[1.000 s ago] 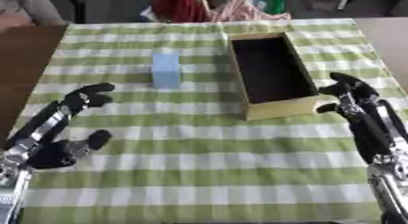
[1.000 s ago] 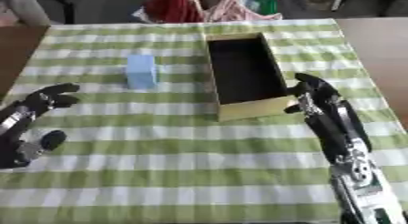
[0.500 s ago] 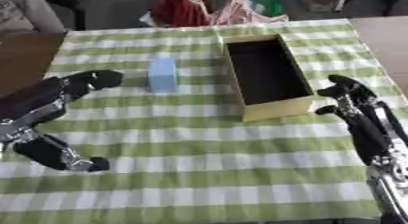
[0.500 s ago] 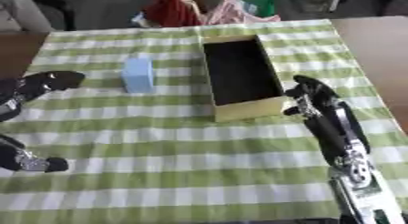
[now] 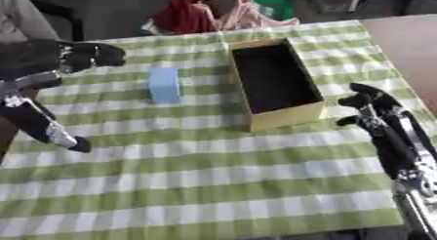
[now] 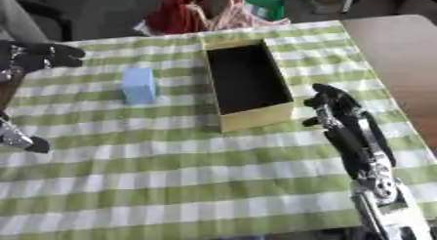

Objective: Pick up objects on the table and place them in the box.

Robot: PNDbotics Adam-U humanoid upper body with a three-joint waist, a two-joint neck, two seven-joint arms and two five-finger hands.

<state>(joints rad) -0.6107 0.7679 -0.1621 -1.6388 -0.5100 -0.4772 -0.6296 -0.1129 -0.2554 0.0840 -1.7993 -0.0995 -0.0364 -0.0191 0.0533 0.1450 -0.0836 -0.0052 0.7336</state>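
Observation:
A light blue block (image 5: 164, 84) stands on the green-and-white checked cloth, left of the box. The yellow cardboard box (image 5: 286, 118) lies open-topped at the centre right, and its dark inside looks empty. My left hand (image 5: 75, 56) is raised at the far left, left of the block and apart from it. Its fingers are spread, its thumb (image 5: 60, 135) points down, and it holds nothing. My right hand (image 5: 369, 102) hovers just right of the box's near right corner, with relaxed fingers and nothing in it.
Red and pink bags (image 5: 211, 13) sit beyond the cloth's far edge. Bare brown tabletop (image 5: 409, 44) shows at the right past the checked cloth (image 5: 213, 185). A wide stretch of cloth lies in front of the box and block.
My left hand has lifted from the near left and swung up towards the far left, level with the blue block. The right hand has hardly moved. The block and box stay put.

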